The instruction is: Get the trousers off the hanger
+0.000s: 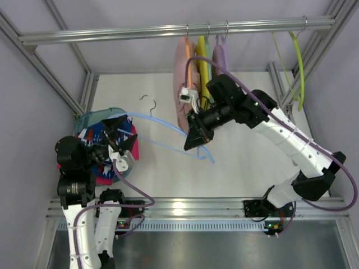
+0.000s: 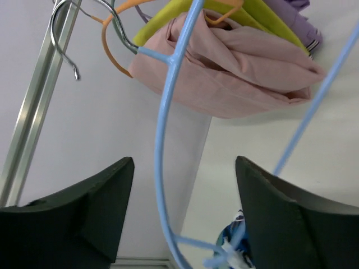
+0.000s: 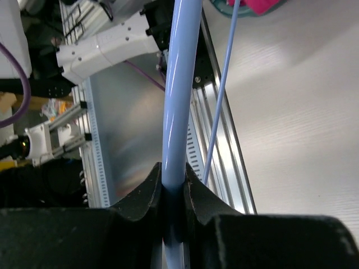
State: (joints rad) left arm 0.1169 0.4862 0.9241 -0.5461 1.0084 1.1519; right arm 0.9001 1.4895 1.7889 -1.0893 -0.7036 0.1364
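The light-blue hanger hangs level over the table, its metal hook pointing away from me. My right gripper is shut on its right end; the right wrist view shows the blue rod pinched between the jaws of that gripper. The hanger's left end reaches the dark blue printed trousers at the left. My left gripper is open right above them. In the left wrist view the hanger rod passes between the spread fingers of the left gripper, with a bit of trousers below.
A teal basket holds the trousers and a magenta garment. Pink, yellow and lilac garments hang from the rail. One yellow-green hanger hangs at the right. Frame posts stand at both sides.
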